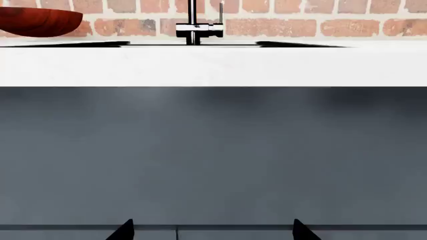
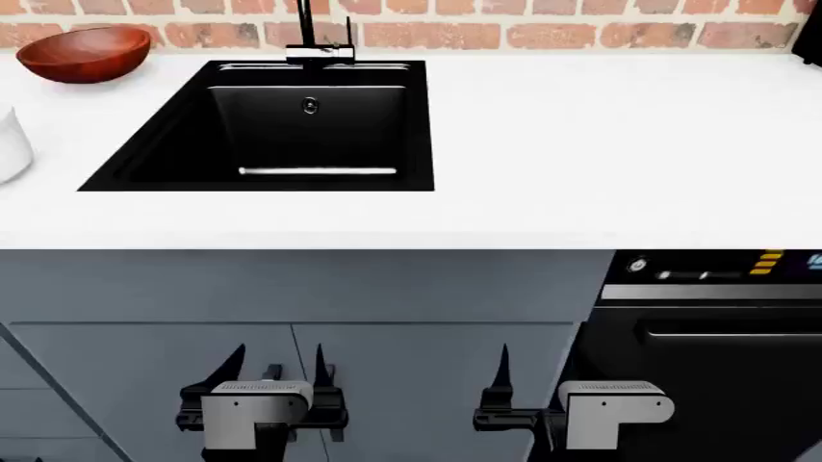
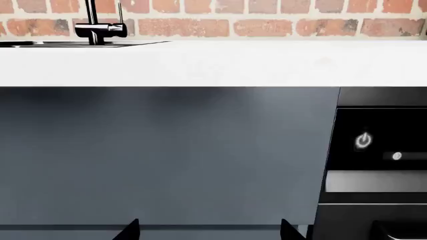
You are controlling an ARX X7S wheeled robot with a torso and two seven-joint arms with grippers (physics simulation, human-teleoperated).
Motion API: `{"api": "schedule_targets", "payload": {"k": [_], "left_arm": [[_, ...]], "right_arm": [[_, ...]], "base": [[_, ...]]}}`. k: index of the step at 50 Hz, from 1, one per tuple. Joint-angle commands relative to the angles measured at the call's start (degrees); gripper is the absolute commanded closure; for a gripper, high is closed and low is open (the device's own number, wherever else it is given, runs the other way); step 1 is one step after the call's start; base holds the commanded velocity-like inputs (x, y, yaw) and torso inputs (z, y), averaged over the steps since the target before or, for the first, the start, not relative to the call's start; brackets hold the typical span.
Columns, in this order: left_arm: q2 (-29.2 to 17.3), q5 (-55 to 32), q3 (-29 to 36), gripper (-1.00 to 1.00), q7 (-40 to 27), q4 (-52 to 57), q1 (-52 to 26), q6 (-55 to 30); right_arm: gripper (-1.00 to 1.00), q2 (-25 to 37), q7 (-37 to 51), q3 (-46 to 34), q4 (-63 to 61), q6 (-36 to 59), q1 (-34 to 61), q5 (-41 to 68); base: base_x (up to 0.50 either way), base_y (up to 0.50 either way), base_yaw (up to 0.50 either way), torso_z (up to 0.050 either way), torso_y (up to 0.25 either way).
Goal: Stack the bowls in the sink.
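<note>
Bowls first: wide shallow reddish-brown wood-grain bowl (image 2: 85, 53) parked on the white countertop (image 2: 578, 144) at the back, near the brick wall (image 2: 578, 34), just off the far left corner of the black rectangular recessed sink (image 2: 154, 164). Smaller glossy white bowl (image 2: 11, 144) barely peeking in at the left edge of the head view, also on the counter, well apart from the brown one. Nothing in the basin yet, so stacking not started.

Orientation-wise: round, so no real long axis; brown one sitting upright, mouth up. White one too cropped to call.

Risks from here, just guessing: both bowls way off on the left, so a long reach for the right arm. Tall black faucet (image 2: 312, 34) standing right by the path from the brown bowl to the basin, easy to clip. Thin shallow rim plus glossy surfaces = slippy pinch, could drop or tip on the stepped ledge.

Left gripper (image 2: 272, 371) and right gripper (image 2: 526, 385) both hanging low in front of the grey cabinet doors (image 2: 424, 289), fingers spread, holding nothing. Black oven (image 2: 719, 318) off to the right.
</note>
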Motion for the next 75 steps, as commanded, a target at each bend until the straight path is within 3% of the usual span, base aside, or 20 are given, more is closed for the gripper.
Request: {"api": "schedule_targets", "payload": {"k": [1, 16, 75], "left_arm": [[-0.9, -1.2, 1.1, -1.00, -0.9, -0.3, -0.2, 0.1], [-2.9, -5.4, 3.5, -1.00, -2.5, -1.0, -0.4, 0.4], [-6.5, -9.9, 7.7, -1.00, -6.7, -1.6, -1.1, 0.7]], "right_arm": [[-1.00, 0.9, 1.0, -1.2, -0.2, 0.2, -0.1, 0.9], [-1.00, 3.3, 3.3, -3.7, 0.2, 0.2, 0.0, 2.8], [-1.00, 7.4, 7.1, -9.7, 1.7, -0.6, 0.7, 3.5]], "base": [[0.00, 0.00, 0.00, 0.000, 0.000], [0.00, 0.02, 0.00, 0.000, 0.000], [0.00, 0.50, 0.00, 0.000, 0.000]]}}
